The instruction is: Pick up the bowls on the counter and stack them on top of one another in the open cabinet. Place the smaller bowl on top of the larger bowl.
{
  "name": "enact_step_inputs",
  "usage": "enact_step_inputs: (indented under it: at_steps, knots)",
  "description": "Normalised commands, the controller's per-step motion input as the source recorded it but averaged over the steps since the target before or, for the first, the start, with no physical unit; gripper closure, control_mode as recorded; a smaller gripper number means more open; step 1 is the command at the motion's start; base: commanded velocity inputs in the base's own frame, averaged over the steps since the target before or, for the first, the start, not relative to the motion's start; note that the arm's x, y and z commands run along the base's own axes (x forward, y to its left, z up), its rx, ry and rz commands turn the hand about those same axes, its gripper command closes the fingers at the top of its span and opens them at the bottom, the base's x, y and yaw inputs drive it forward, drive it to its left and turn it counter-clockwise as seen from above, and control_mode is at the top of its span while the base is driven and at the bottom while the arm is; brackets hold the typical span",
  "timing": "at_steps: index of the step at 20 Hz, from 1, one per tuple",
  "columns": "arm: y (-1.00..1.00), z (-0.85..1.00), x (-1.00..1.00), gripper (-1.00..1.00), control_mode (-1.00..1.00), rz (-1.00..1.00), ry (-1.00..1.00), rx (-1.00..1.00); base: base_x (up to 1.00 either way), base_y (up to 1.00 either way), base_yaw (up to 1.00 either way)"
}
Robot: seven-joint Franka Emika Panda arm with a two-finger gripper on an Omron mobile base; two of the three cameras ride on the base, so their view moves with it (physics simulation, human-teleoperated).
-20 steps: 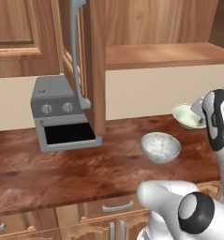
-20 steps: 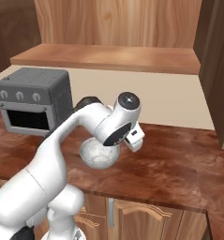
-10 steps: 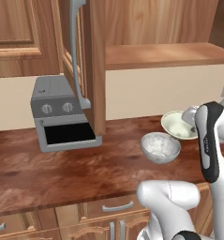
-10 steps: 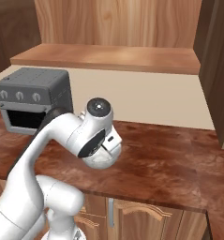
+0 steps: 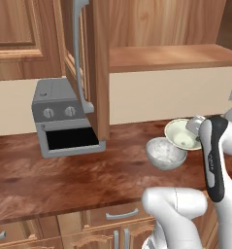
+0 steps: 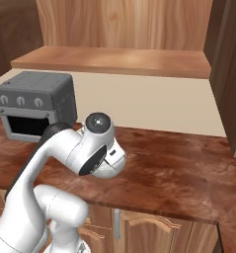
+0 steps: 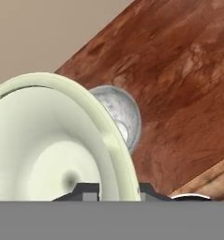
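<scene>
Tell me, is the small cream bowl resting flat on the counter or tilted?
Tilted. The smaller bowl hangs off the counter, its rim pinched by the gripper.

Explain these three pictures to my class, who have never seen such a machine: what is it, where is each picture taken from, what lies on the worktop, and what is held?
This is a rendered kitchen with a white robot arm on a driving base. Two cameras on the base look forward past the arm, one from its left, one from its right. The third sits on the hand. On the dark wooden counter stand a grey toaster oven and a grey speckled bowl. The tool pinches the rim of the cream bowl, which is tilted above the counter. The cabinet shelf waits above.
</scene>
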Motion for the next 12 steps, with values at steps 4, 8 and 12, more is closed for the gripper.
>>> enact_step_inputs:
  at_steps: [4,8,12]
  knots:
    - [0.05,-0.21,0.03,1.0,-1.0,0.0,0.08,-0.03,0.0,0.0,0.0]
    - [0.06,-0.15,0.04,1.0,-1.0,0.0,0.07,0.0,0.0,0.0,0.0]
    - [0.02,-0.12,0.04,1.0,-1.0,0.0,0.05,0.0,0.0,0.0,0.0]
